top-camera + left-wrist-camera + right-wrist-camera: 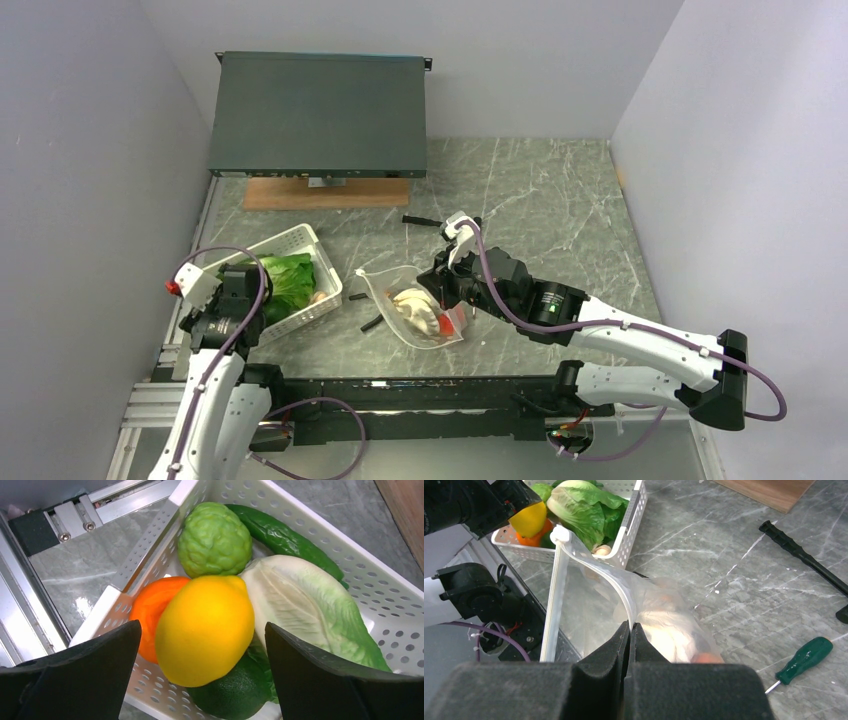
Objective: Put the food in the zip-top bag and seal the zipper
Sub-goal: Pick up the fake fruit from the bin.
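The clear zip-top bag (415,310) lies mid-table with its mouth held open toward the left. A white mushroom cluster (669,640) and a red piece (706,657) lie inside it. My right gripper (630,627) is shut on one lip of the bag's mouth, and the pale zipper strip (555,595) of the other lip stands free. My left gripper (202,626) is open over the white basket (350,545), with its fingers on either side of the yellow lemon (205,630) and not touching it. An orange (150,605), a round green piece (215,540), a leafy piece (305,610) and a dark green fruit (235,692) lie around the lemon.
A dark metal box (320,115) sits on a wooden board (325,192) at the back. A black-handled tool (804,560) lies behind the bag and a green screwdriver (804,660) right of it. Small black pieces (370,323) lie between basket and bag. Walls close both sides.
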`<state>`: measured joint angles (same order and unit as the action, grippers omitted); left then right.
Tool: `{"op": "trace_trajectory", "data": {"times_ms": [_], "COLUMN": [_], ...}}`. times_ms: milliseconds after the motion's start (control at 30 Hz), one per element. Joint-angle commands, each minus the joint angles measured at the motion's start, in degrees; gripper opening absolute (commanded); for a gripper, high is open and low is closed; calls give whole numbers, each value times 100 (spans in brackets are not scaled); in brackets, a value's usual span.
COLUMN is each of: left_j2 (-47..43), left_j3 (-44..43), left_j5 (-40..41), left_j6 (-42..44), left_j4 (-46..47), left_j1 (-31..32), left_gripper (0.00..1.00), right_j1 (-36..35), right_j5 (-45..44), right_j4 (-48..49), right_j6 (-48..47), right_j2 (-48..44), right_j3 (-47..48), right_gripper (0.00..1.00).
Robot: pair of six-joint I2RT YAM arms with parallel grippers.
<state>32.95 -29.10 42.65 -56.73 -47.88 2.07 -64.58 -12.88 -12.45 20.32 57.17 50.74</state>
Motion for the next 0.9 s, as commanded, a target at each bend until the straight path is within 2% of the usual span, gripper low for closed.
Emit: {"op": "trace_trajectory", "data": {"times_ms": [0, 167, 333, 533, 600, 767, 867], "left_j2": [160, 562, 920, 1251, 1299, 984, 685], "left_j3": [-517, -760, -554, -326, -299, -420, -648], "left_j5": [-64, 45, -461, -630, -641, -587, -627], "left_j6": [552, 820, 603, 393, 294, 274, 432], "left_j4": [125, 174, 425, 574, 525, 266, 88], "left_j1": [-27, -120, -299, -437, -452, -453, -453], "left_gripper": [100, 100, 100, 100, 93, 61, 47], "right_j1": [26, 23, 35, 35, 28, 33, 36], "right_j5": [16, -21, -26, -47, -56, -91, -94], "right_j4": [221, 224, 202, 166, 165, 131, 141], "right_j6": [-41, -28, -62, -63, -72, -72, -80], "right_j2": [-28, -46, -73, -147, -168, -233, -254], "right_j3": [191, 175, 198, 162, 147, 165, 154], "right_gripper": [0, 0, 0, 0, 0, 0, 0]}}
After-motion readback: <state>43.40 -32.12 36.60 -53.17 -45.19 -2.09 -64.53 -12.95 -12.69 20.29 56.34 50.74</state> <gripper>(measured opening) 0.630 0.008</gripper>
